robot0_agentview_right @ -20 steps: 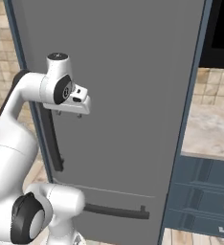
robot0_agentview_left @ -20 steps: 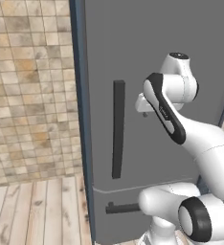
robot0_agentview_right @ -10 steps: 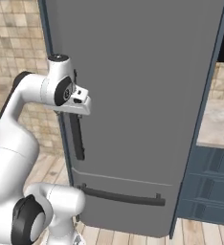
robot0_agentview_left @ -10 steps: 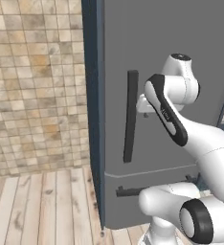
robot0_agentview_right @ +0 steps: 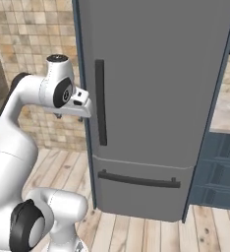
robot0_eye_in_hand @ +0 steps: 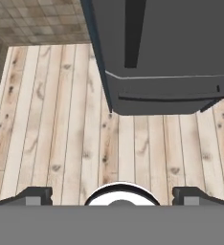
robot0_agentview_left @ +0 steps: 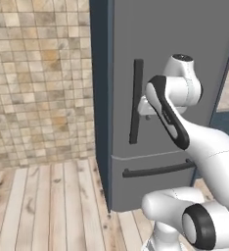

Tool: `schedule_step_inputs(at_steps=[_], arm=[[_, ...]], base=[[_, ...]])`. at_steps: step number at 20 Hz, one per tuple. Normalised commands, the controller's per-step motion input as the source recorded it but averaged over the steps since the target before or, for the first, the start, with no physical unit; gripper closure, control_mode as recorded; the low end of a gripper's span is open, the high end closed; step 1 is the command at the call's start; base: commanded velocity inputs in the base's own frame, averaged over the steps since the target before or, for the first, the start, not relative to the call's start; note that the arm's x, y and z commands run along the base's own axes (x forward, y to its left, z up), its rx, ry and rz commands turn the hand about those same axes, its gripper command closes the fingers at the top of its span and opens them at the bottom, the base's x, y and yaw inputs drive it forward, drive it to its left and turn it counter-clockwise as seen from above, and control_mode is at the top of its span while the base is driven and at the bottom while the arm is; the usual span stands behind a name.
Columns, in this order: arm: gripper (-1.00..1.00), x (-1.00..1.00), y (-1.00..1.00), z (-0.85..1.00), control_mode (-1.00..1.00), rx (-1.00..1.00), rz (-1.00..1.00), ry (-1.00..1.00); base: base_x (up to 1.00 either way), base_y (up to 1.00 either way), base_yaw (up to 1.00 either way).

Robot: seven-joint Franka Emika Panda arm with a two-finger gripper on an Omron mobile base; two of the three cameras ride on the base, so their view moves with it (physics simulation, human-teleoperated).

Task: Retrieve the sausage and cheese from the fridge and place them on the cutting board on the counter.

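- I see the fridge (robot0_agentview_left: 170, 73) closed, its grey doors shut.
- My claw (robot0_eye_in_hand: 112, 194) is spread wide, empty, above the wooden floor (robot0_eye_in_hand: 61, 143).
- It hangs well short of the vertical door handle (robot0_agentview_right: 100, 102).

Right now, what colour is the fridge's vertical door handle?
Dark, almost black, vertical handle, clearest in the right base view.

No lettering, brand, number or sign can be read anywhere. The fridge (robot0_agentview_right: 156, 98) has plain grey doors with no badge on them, and its dark bar handles (robot0_agentview_right: 100, 102) carry no marking. The tiled wall (robot0_agentview_left: 38, 78) and the plank floor (robot0_eye_in_hand: 61, 143) bear no writing either.
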Motion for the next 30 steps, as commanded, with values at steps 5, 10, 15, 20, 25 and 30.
schedule_step_inputs(at_steps=[5, 10, 15, 20, 25, 30], arm=[[-1.00, 0.00, 0.00, 0.00, 1.00, 0.00, 0.00, 0.00], [-1.00, 0.00, 0.00, 0.00, 1.00, 0.00, 0.00, 0.00], [-1.00, 0.00, 0.00, 0.00, 1.00, 0.00, 0.00, 0.00], [-1.00, 0.00, 0.00, 0.00, 1.00, 0.00, 0.00, 0.00], [-1.00, 0.00, 0.00, 0.00, 1.00, 0.00, 0.00, 0.00], [-1.00, 0.00, 0.00, 0.00, 1.00, 0.00, 0.00, 0.00]], base=[[-0.07, -0.02, -0.05], [0.00, 0.05, 0.00], [-0.67, 0.01, 0.00], [-0.83, 0.00, 0.00], [-0.03, 0.01, 0.00], [0.19, 0.09, 0.00]])
